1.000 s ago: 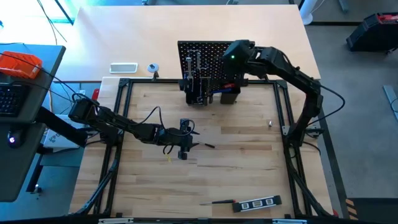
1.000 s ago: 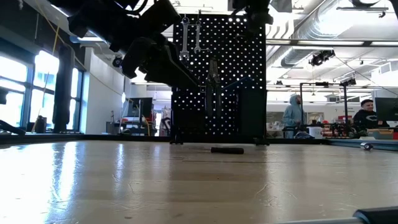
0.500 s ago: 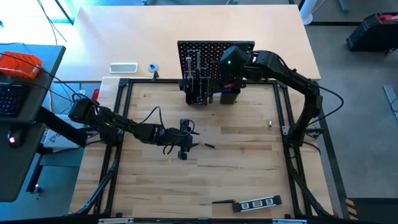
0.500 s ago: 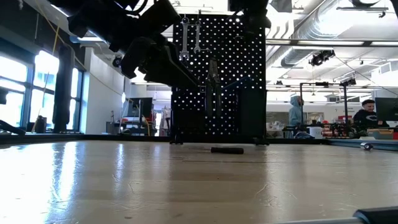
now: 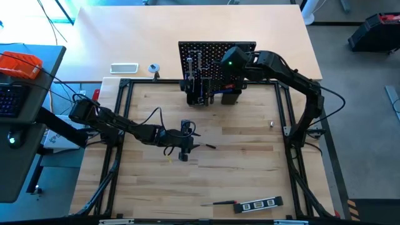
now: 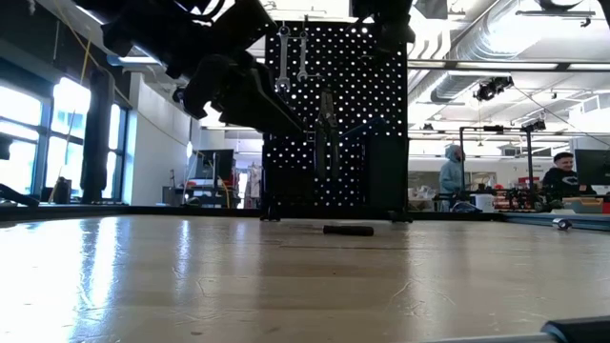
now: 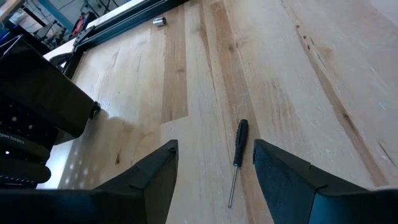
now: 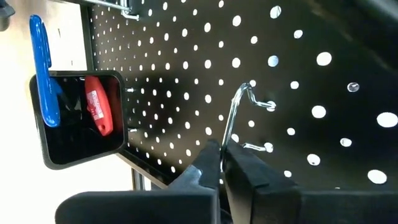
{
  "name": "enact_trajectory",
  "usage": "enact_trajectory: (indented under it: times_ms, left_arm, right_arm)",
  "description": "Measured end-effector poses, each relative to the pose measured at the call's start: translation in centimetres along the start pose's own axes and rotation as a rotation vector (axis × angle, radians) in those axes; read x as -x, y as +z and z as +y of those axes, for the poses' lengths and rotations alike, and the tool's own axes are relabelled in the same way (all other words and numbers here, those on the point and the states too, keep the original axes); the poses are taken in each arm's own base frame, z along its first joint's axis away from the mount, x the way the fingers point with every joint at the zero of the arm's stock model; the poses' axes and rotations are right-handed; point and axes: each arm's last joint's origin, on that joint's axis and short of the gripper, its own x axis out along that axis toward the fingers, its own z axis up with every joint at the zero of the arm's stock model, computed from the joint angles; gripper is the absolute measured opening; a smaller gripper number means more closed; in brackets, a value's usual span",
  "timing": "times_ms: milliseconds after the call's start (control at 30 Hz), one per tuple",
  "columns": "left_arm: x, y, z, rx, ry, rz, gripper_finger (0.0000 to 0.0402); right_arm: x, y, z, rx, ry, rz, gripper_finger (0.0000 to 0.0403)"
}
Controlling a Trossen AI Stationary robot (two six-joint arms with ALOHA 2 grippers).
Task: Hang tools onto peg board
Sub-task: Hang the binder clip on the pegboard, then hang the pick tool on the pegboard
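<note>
Wooden table framed by black rails, workshop beyond. Left gripper hovered mid-table, jaws spread, nothing held, small screwdriver lying on wood just ahead between fingers. Peg board stood upright at far edge, wrenches hung on it, blue-handled hex key in holder box at base. Right gripper pressed up to board face, fingers closed on thin wire hook. Level lay at near edge.

Peg board behind screwdriver; level at front edge.
</note>
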Motion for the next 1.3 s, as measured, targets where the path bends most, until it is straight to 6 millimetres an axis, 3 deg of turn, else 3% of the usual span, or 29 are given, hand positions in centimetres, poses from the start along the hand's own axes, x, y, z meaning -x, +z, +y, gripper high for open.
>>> enact_trajectory:
  times_ms: [267,833,1300]
  left_arm:
    - [0.0,0.0,-0.1,-0.002,-0.002,-0.001,0.02]
    - [0.0,0.0,-0.1,-0.004,-0.004,0.004,0.02]
    - [0.0,-0.1,-0.1,-0.004,-0.004,0.006,0.02]
  right_arm:
    - [0.1,0.0,0.2,-0.016,0.007,0.006,0.0046]
    - [1.1,0.5,1.3,0.0,-0.006,0.013,0.0051]
    - [4.8,-0.6,2.2,-0.042,-0.036,-0.026,0.0051]
